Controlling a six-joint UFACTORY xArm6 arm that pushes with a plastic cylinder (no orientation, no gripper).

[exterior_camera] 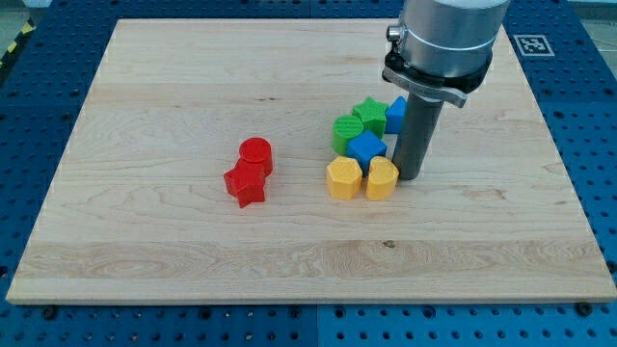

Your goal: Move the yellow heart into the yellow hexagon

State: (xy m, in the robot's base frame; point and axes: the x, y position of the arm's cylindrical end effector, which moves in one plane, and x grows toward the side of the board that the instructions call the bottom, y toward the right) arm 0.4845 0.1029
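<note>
Wooden board [174, 87] on a blue pegged table [598, 116] fills the scene. I carry no fingers, only a rod; my tip [409, 177] touches the yellow heart [382, 179] on its right. That heart sits just short of the yellow hexagon [343, 178] to its left. Just behind lie a blue cube [366, 147], green cylinder [346, 131], green star [369, 115] and blue block [395, 114]. Far left, red cylinder [255, 154] touches red star [245, 184].
</note>
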